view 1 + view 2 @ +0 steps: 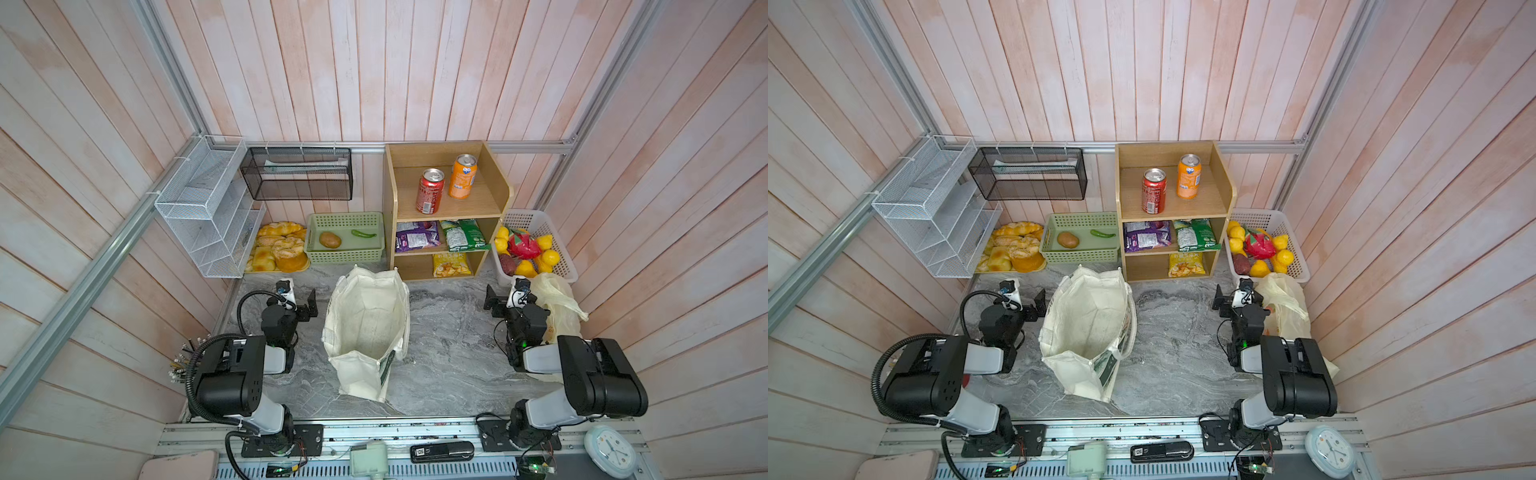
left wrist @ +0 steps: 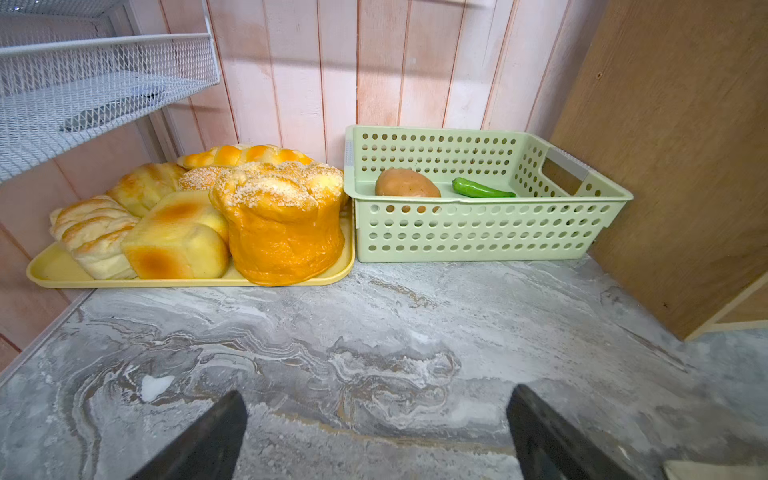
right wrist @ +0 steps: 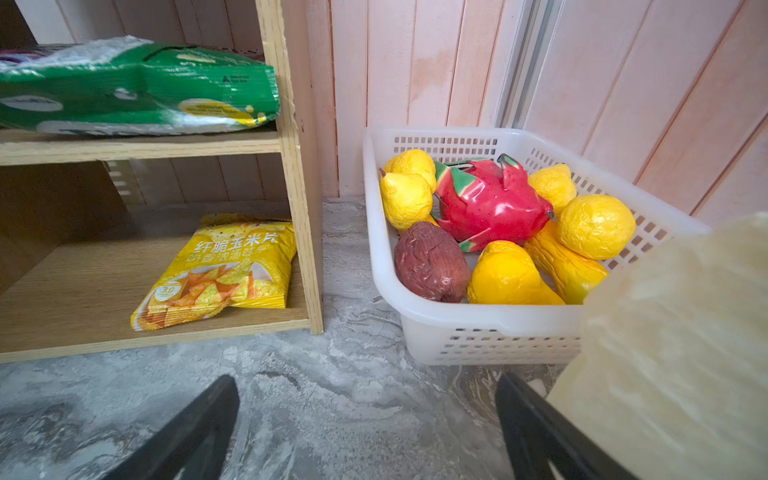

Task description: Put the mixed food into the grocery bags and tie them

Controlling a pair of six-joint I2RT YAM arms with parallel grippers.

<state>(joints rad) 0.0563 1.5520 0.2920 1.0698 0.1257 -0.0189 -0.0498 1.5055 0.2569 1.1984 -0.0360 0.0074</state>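
Red soda can [image 1: 430,191] upright on wooden shelf [image 1: 501,187] top tier, unpicked; canvas tote [image 1: 365,324] stands open between my arms, presumably for loading; my left gripper [image 2: 376,392] and right gripper [image 3: 365,378] wide, empty.

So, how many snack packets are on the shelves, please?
3: purple packet and green packet side by side on the middle shelf, yellow packet below; more may hide behind.

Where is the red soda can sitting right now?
In both top views the red soda can stands upright on the top shelf of the wooden shelf unit against the back wall, right of centre, just left of the orange soda can.
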